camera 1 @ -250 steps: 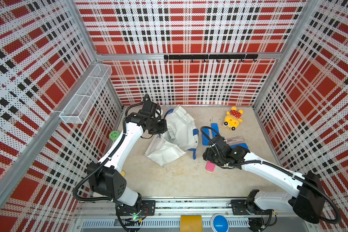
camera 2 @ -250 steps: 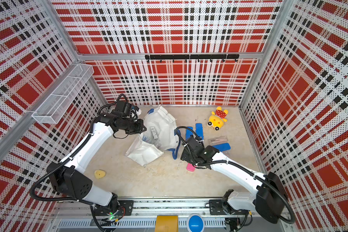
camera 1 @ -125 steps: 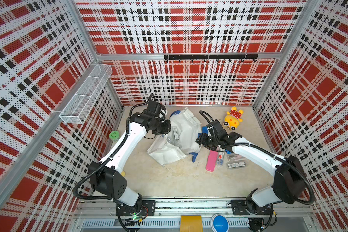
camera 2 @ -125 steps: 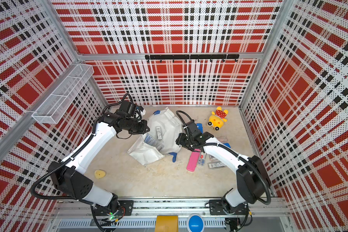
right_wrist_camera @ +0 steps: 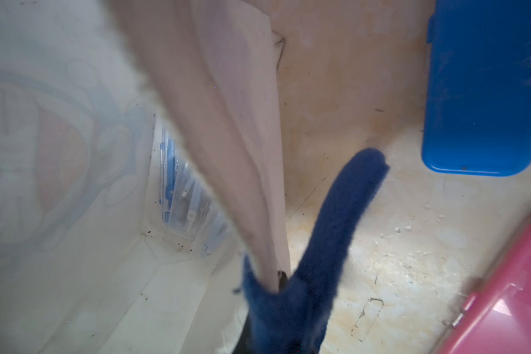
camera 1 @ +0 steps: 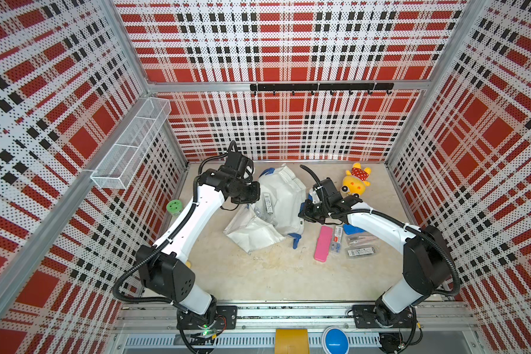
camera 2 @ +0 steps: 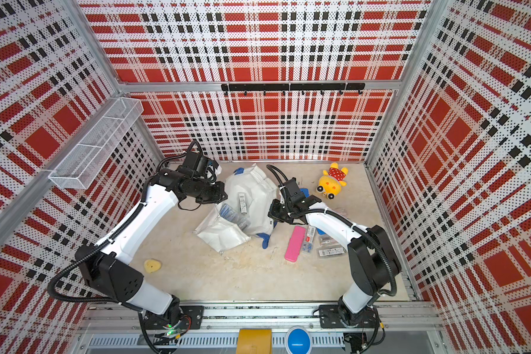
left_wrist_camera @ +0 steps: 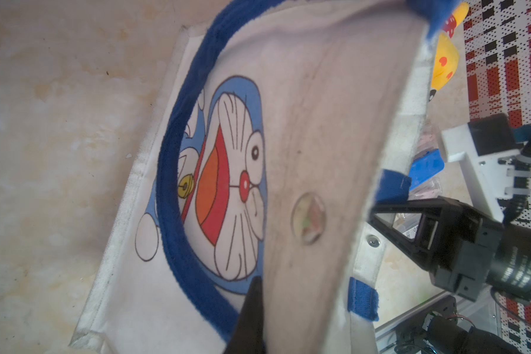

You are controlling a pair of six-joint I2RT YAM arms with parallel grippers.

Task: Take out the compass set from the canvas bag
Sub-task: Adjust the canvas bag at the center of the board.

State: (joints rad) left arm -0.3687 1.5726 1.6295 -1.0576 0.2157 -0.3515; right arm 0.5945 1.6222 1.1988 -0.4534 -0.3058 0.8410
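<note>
The off-white canvas bag with blue handles lies on the floor between my two arms. My left gripper is shut on its left rim; in the left wrist view one dark finger presses the fabric and the other is hidden behind it. My right gripper is shut on the bag's right rim at a blue handle tab. Inside the bag lies a clear case with blue parts, the compass set. In both top views a clear case shows at the bag's middle.
A pink case, a blue case and clear packs lie right of the bag under my right arm. A yellow plush toy sits at the back right. A green roll and a wire basket are at the left wall.
My right gripper has moved from beside the pink case to the bag's right rim and shut on it. The left gripper keeps its hold and has shifted slightly right.
</note>
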